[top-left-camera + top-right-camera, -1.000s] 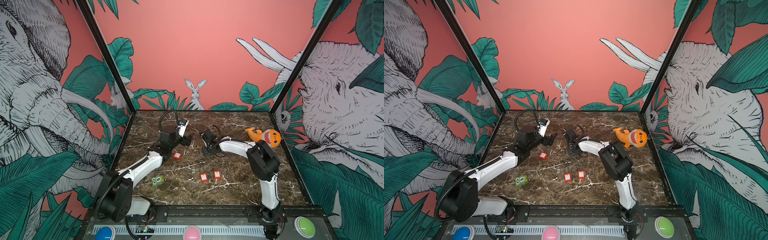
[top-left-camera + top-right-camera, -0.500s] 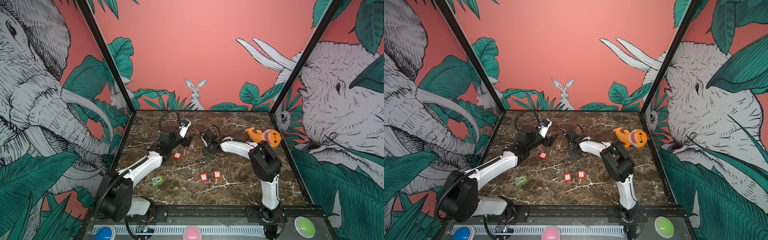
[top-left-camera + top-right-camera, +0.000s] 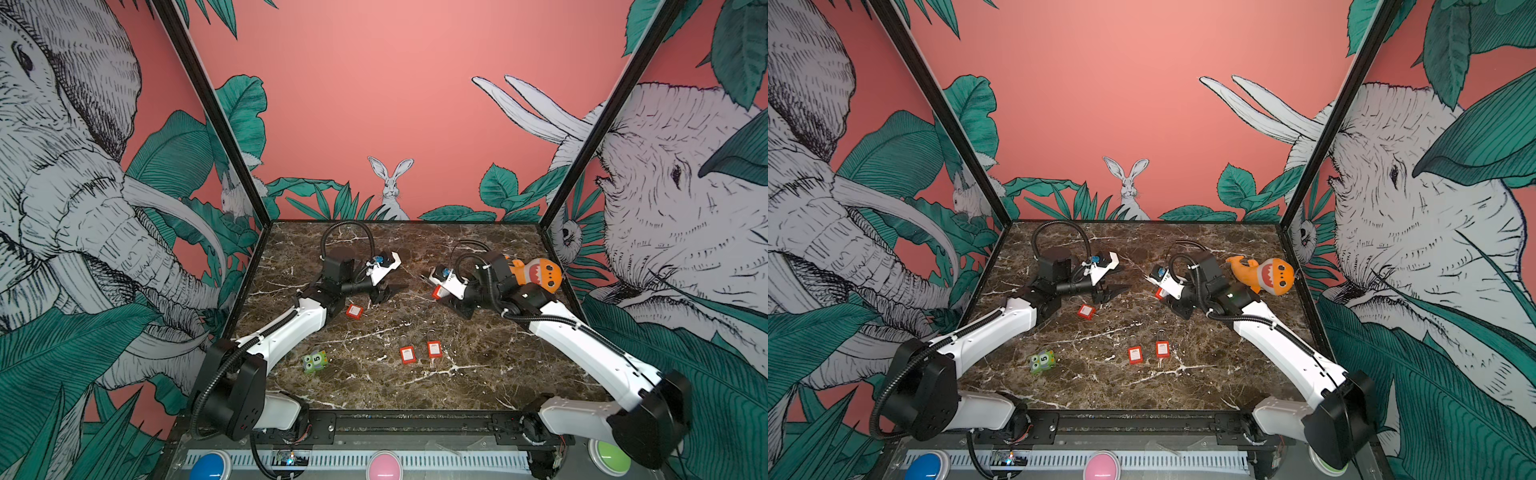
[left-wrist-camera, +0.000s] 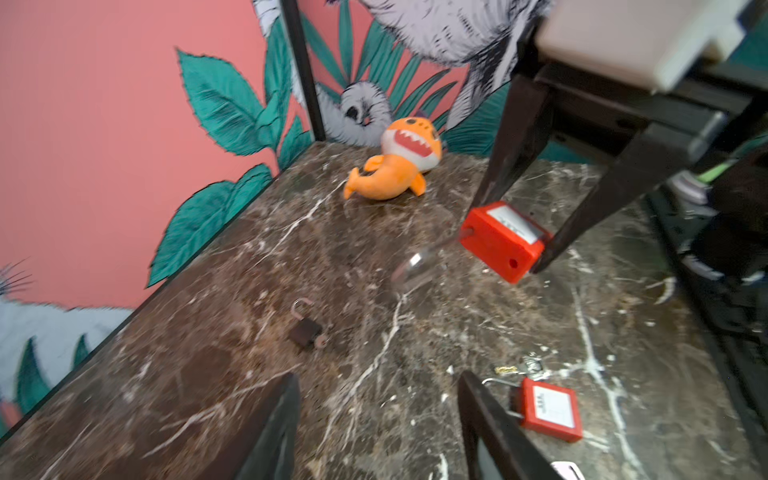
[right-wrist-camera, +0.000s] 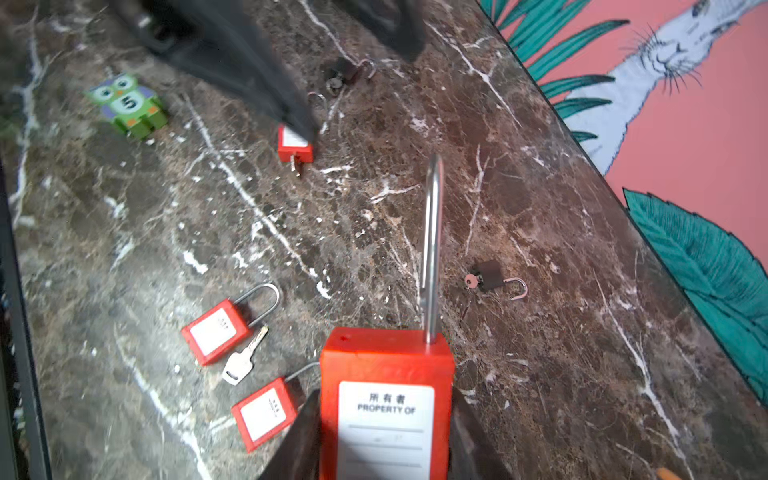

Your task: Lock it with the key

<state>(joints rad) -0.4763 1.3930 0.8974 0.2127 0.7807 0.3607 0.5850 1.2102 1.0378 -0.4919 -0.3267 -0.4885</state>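
The red padlock [image 5: 384, 399] clamped in the right tool [image 4: 513, 235] could be knocked askew by the empty, half-wide left tool [image 4: 378, 375].

A salmon-pink back wall [image 3: 374, 104] carries a painted white rabbit [image 3: 390, 187] among teal-green leaves [image 3: 243, 112]. The left side panel shows a grey line-drawn elephant [image 3: 75, 187], and the right side panel shows a second grey elephant [image 3: 673, 187]. Slanting black corner posts [image 3: 216, 120] join the panels. The floor is a dark brown marble tabletop with white veins [image 3: 374, 390], evenly lit. A black metal rail [image 3: 415, 428] runs along its front edge, above a round blue button [image 3: 209, 467], a round pink button [image 3: 383, 467] and a round green button [image 3: 609, 459].
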